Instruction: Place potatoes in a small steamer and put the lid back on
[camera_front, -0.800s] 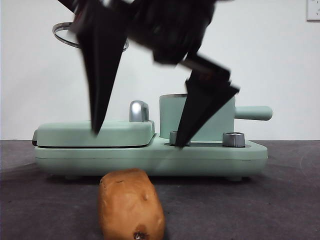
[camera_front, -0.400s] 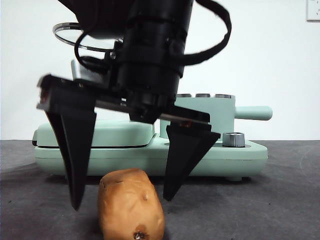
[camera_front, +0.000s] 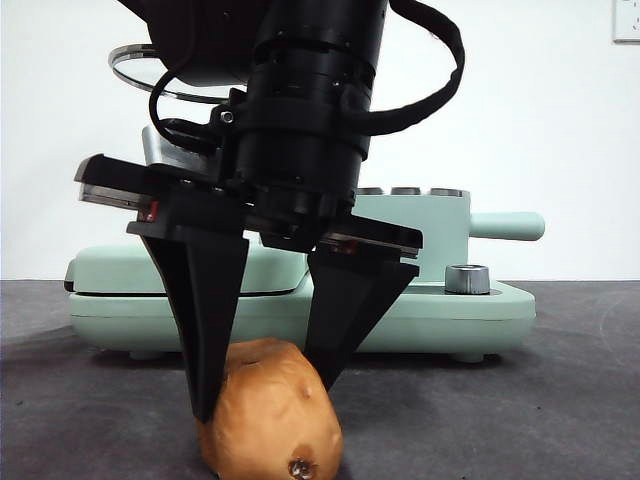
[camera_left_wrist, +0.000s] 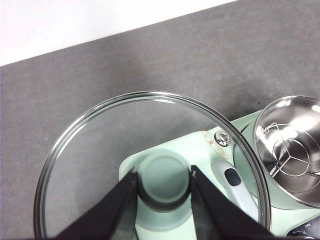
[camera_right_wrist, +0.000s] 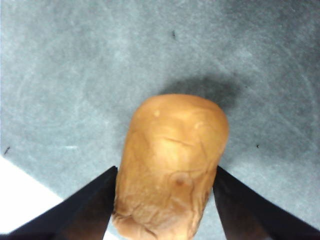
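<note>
On table | right claw (camera_front: 265, 385) clamped on rough orange-brown potato (camera_front: 272, 410) | left claw (camera_left_wrist: 162, 187) gripping glass lid (camera_left_wrist: 95, 150) by its knob

mint-green griddle cover (camera_front: 190, 268), dark tabletop (camera_front: 520, 410)

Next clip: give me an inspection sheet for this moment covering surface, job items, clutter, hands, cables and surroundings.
Surface: dark grey table, bare where visible.
Potato: lying on the table in front of the appliance, between the right hand's jaws.
Small steamer: open, on the mint-green appliance; a metal rack inside, no potato.
Lid: held in the air by its knob, off the steamer.
Clutter: nothing seen.
Left hand: shut on the lid's knob, raised.
Right hand: jaws down either side of the potato, touching or nearly so; a firm grip cannot be confirmed.
Cables: black cable looping from the right arm.
Surroundings: plain white wall.
</note>
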